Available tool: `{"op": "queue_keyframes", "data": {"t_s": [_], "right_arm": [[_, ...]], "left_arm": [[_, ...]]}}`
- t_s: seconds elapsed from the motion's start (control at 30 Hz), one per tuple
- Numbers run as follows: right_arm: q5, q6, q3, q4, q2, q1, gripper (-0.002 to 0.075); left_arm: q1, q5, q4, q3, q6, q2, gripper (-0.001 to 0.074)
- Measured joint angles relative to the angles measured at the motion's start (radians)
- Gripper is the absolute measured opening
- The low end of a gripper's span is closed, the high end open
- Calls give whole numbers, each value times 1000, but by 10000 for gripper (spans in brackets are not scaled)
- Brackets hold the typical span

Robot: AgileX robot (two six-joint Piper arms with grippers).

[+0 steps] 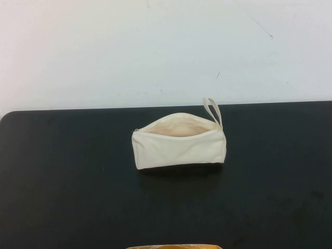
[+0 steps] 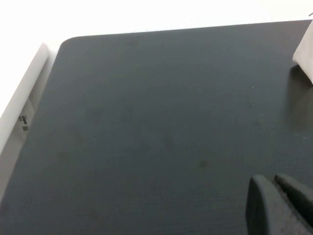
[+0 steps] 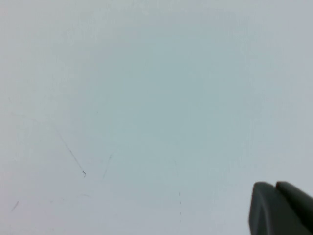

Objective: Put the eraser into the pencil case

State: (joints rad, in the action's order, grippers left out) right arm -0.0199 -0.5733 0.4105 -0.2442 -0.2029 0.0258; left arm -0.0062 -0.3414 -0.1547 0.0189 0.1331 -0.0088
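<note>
The pencil case (image 1: 179, 140) is a cream-white zip pouch standing on the black mat (image 1: 72, 171), its zip open, showing pale lining, with a loop strap (image 1: 213, 111) at its right end. One corner of it shows in the left wrist view (image 2: 304, 54). The eraser is not in view. Neither arm shows in the high view. My left gripper (image 2: 274, 181) is shut and empty, low over the bare mat (image 2: 146, 122) well to the side of the pouch. My right gripper (image 3: 275, 185) is shut and empty in front of a plain white surface (image 3: 146, 98).
A white wall (image 1: 155, 46) rises behind the mat's far edge. A white border (image 2: 19, 107) runs along the mat's side in the left wrist view. A yellow-orange strip (image 1: 174, 246) shows at the near edge of the high view.
</note>
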Motion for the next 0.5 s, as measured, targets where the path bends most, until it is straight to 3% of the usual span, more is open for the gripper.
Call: {"op": "queue_keyframes", "data": {"t_s": [0.17,0.5], "right_arm": [[20,0,-44,0,83,4,0],[34,0,-413,0,214,10,0]], "left_arm": [[0,0,0,0,0,0,-1],[0,0,0,0,0,0,-1]]}}
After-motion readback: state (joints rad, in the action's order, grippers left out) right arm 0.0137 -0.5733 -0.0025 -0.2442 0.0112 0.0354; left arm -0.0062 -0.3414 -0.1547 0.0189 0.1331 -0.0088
